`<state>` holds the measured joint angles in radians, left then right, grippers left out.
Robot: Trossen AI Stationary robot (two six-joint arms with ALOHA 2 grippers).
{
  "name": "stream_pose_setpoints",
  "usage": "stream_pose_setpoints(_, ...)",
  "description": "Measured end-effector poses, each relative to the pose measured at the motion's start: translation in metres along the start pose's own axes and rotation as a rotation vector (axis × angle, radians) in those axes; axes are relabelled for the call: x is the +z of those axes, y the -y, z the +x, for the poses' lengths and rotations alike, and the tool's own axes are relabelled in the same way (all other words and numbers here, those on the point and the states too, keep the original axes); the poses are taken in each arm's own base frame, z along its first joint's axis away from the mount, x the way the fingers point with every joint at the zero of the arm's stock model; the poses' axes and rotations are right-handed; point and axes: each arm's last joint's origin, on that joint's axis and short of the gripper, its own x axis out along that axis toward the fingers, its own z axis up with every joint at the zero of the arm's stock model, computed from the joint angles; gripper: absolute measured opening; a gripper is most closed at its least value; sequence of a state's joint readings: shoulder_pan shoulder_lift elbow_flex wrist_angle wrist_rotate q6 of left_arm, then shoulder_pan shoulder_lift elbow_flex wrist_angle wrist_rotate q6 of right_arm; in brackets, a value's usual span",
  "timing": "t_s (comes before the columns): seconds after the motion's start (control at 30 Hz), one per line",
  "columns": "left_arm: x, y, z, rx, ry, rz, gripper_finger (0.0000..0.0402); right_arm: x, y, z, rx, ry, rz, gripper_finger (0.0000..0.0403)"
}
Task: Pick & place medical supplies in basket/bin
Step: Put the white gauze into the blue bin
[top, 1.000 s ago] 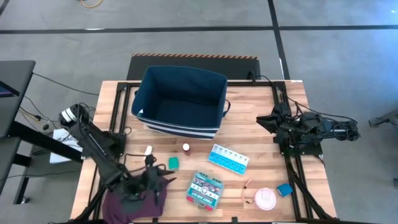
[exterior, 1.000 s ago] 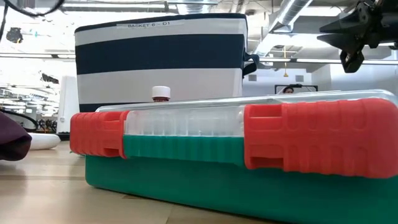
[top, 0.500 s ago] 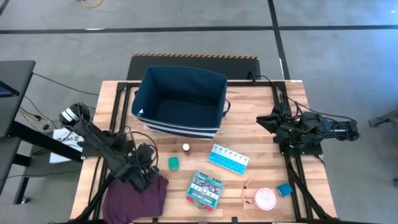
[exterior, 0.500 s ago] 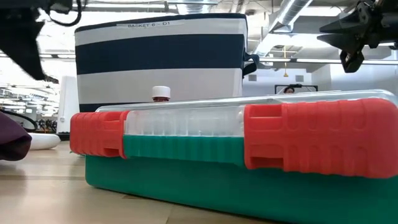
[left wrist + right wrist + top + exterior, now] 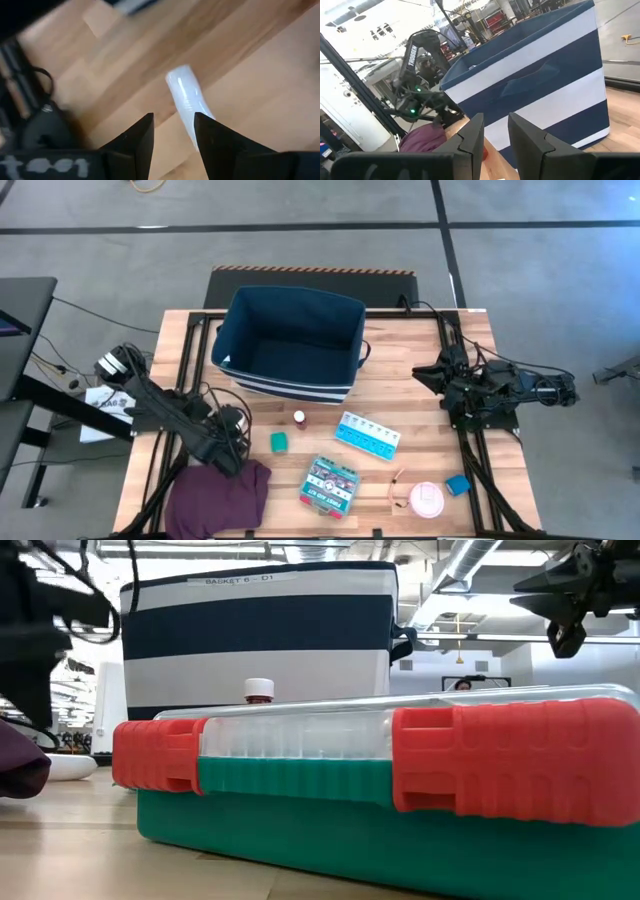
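A white tube point(image 5: 184, 95) lies flat on the wooden table point(image 5: 400, 350), near its left edge. My left gripper point(image 5: 172, 117) hangs open just above the tube, tipped downward and touching nothing; in the high view it point(image 5: 235, 428) hides the tube. The navy, white-striped bin point(image 5: 290, 340) stands at the far middle. A green block point(image 5: 279, 442), white-capped vial point(image 5: 299, 418), light-blue pill organizer point(image 5: 367, 435), green-white box point(image 5: 330, 483), pink-white tape roll point(image 5: 427, 498) and blue block point(image 5: 458, 484) lie on the table. My right gripper point(image 5: 425, 372) waits at the right edge, level, with a narrow gap between its fingers.
A purple cloth point(image 5: 220, 495) lies spread at the near left corner, just nearside of my left gripper. In the low view the green box with red clasps point(image 5: 380, 780) fills the foreground. Bare wood lies between the bin and the supplies.
My left gripper has moved from over the purple cloth toward the table's far edge and down, tipping its fingers downward, and now hangs over the white tube. The cloth lies as it did before. The left arm has come into the low view at the left.
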<state>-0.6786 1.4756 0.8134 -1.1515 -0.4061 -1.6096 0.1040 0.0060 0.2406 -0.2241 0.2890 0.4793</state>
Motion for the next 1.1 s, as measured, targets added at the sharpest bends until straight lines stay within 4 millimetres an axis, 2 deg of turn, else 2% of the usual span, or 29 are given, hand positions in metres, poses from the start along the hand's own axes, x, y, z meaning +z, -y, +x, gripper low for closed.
stream_pose_setpoints(0.1, -0.003, 0.002, 0.011, -0.081, 0.012, -0.041, 0.0133, 0.001, 0.000, 0.000, 0.004, 0.009, 0.000, 0.0082)
stream_pose_setpoints(0.2, -0.001, -0.003, 0.012, -0.096, 0.030, -0.057, 0.0133, 0.009, -0.006, 0.001, 0.056, 0.090, -0.006, 0.0082)
stream_pose_setpoints(0.3, 0.001, -0.007, 0.009, -0.108, 0.022, -0.067, 0.0133, 0.016, -0.015, 0.005, 0.177, 0.130, -0.086, 0.0082)
stream_pose_setpoints(0.4, 0.002, -0.008, 0.007, -0.120, 0.023, -0.069, 0.0133, 0.018, -0.026, 0.014, 0.286, 0.135, -0.141, 0.0082)
stream_pose_setpoints(0.53, 0.003, -0.008, 0.007, -0.121, 0.047, -0.075, 0.0133, 0.027, -0.041, 0.031, 0.313, 0.078, -0.167, 0.0082)
stream_pose_setpoints(0.63, 0.002, -0.007, 0.008, -0.120, 0.045, -0.076, 0.0133, 0.036, -0.056, 0.048, 0.294, 0.021, -0.183, 0.0082)
stream_pose_setpoints(0.77, 0.000, -0.006, 0.014, -0.142, 0.061, -0.093, 0.0132, 0.048, -0.080, 0.083, 0.247, -0.036, -0.273, 0.0082)
stream_pose_setpoints(0.9, -0.007, -0.007, 0.028, -0.179, 0.022, -0.106, 0.0132, 0.050, -0.097, 0.117, 0.230, -0.089, -0.361, 0.0082)
stream_pose_setpoints(1.0, -0.012, -0.011, 0.039, -0.179, 0.023, -0.123, 0.0132, 0.043, -0.105, 0.139, 0.210, -0.153, -0.398, 0.0082)
stream_pose_setpoints(1.1, -0.013, -0.015, 0.044, -0.161, 0.037, -0.140, 0.0132, 0.049, -0.114, 0.157, 0.204, -0.152, -0.397, 0.0082)
